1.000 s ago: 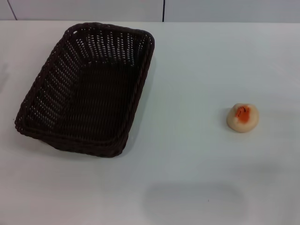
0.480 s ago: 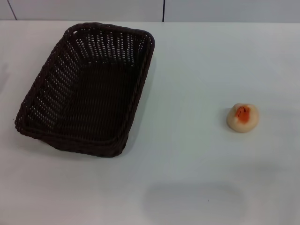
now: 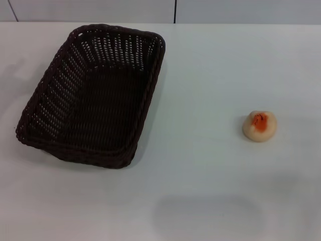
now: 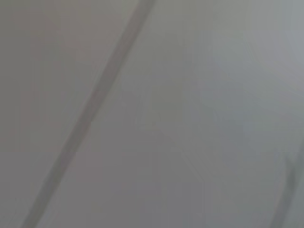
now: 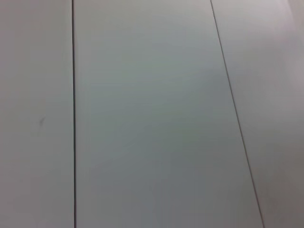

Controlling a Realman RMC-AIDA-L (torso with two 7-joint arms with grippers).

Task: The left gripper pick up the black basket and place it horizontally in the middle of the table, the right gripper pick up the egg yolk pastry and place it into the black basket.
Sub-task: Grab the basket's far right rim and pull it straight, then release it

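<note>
The black basket (image 3: 93, 95) is a large dark woven wicker basket standing empty on the left half of the white table (image 3: 210, 75), its long side running away from me and slightly slanted. The egg yolk pastry (image 3: 259, 125), a small pale bun with an orange-red spot on top, sits on the table at the right, well apart from the basket. Neither gripper shows in the head view. Both wrist views show only pale panelled surfaces with thin dark seams, with no fingers, basket or pastry in them.
A pale wall with a dark vertical seam (image 3: 175, 11) runs behind the table's far edge. A faint grey shadow (image 3: 208, 216) lies on the tabletop near the front.
The basket and the pastry have not moved. A faint shadow at the table's left edge has shifted slightly.
</note>
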